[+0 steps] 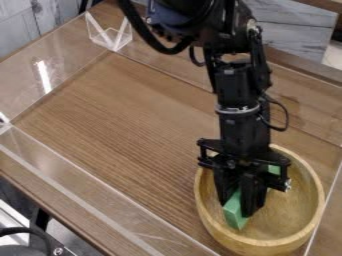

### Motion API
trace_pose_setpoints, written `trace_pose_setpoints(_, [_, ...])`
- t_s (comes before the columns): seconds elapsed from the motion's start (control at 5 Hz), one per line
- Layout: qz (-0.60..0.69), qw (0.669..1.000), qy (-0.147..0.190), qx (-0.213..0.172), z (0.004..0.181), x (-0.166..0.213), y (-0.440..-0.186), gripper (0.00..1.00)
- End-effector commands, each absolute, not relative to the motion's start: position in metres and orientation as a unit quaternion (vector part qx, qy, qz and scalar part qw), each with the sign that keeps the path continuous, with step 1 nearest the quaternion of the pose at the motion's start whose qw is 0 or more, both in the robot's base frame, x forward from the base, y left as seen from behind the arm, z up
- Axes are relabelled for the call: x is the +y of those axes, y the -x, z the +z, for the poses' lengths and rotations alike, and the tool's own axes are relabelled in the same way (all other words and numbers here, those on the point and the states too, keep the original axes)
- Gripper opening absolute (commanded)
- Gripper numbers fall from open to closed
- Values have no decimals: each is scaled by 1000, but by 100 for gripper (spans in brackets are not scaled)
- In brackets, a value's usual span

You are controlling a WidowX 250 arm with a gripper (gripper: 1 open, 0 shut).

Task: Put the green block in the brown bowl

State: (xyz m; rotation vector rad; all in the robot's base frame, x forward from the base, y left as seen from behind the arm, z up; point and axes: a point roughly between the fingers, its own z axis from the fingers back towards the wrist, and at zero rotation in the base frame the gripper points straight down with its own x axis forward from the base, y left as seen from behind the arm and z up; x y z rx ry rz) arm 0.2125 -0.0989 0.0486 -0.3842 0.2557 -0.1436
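The arm [230, 75] is black all over, built from boxy segments stacked one on another, with a bluish rounded housing near its top end. Black cables loop out from the upper part and curl along its side; another thin cable bows out beside the middle section. A pale band or label shows on the segment just above the hand [245, 205]. The hand is black too, with a wide cross-bracket and two long narrow fingers [254, 195]. The far end of the green block shows behind its right side.
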Motion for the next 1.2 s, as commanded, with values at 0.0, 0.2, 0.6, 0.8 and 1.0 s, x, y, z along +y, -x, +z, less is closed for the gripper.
trace_pose_setpoints(0.0, [-78,971,198,110,56,-99,-222,0])
trace_pose_setpoints(0.2, [-77,970,200,114,57,-99,-221,0])
trace_pose_setpoints(0.6, [-76,968,205,123,57,-99,-219,0])
trace_pose_setpoints(0.8, [-76,967,207,128,58,-98,-218,0])
trace_pose_setpoints(1.0, [-75,966,210,133,58,-98,-217,0])
